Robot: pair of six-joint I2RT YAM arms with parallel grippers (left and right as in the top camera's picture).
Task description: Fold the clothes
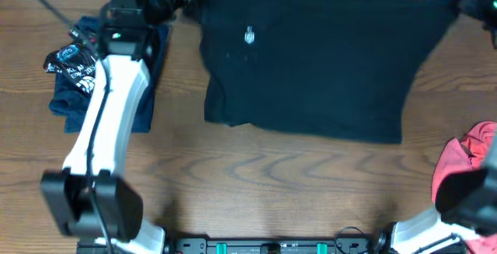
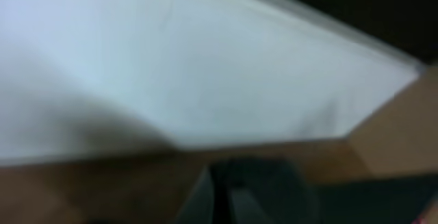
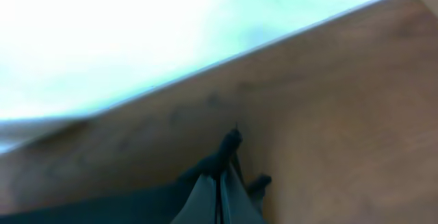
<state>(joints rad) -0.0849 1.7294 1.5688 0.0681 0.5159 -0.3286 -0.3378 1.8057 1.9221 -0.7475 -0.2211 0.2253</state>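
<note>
- The clothes (image 1: 311, 60), one black garment, are held up in the air, stretched between the two tools above the upper centre and upper right of the desk (image 1: 256, 176), with a small white logo (image 1: 249, 35) near the garment's upper left.
- The left tool (image 1: 167, 1) sits at the garment's upper-left corner, closed narrow on the fabric; its wrist view is too blurred to show more.
- The right tool (image 3: 222, 183) is at the upper-right corner, fingers pressed together on a pinch of black cloth.
- A navy garment (image 1: 66, 102) with print lies at the left edge, partly under the left arm.
- A coral-red garment (image 1: 458, 161) lies at the lower right.
</note>
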